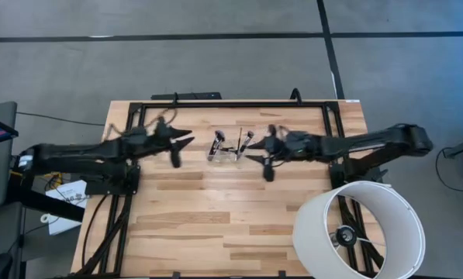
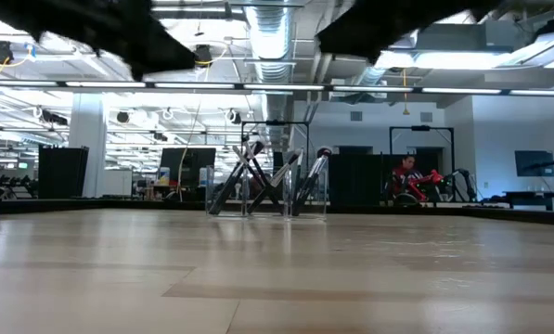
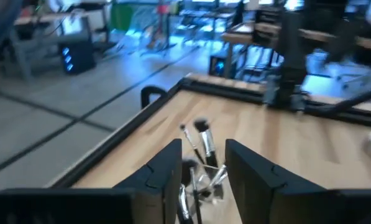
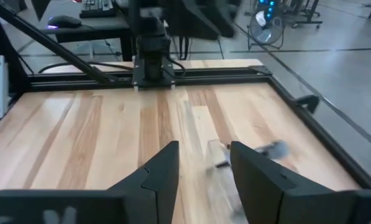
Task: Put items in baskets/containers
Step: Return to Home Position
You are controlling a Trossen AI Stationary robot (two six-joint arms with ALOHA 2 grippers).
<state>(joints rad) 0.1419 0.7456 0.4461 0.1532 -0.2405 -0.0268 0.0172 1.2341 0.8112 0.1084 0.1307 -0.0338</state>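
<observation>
A small clear cup (image 1: 225, 152) stands upright on the far middle of the wooden table, holding several thin dark makeup brushes (image 1: 231, 142) that lean against its rim. In the low view, the cup (image 2: 267, 199) shows the brushes (image 2: 258, 176) crossing and fanned out. My left gripper (image 1: 188, 142) hovers open just left of the cup. My right gripper (image 1: 252, 149) hovers open just right of it. In the left wrist view, the brushes (image 3: 202, 140) show between my open fingers (image 3: 204, 149). The right wrist view shows open fingers (image 4: 204, 149) and a blurred brush head (image 4: 273, 149) beyond.
A large white cylindrical lamp shade (image 1: 359, 231) stands at the table's near right corner. A black metal frame (image 1: 239, 104) runs along the far edge and sides. Bare wood lies in the table's near middle (image 1: 208, 225). A person (image 2: 408, 178) sits far back in the room.
</observation>
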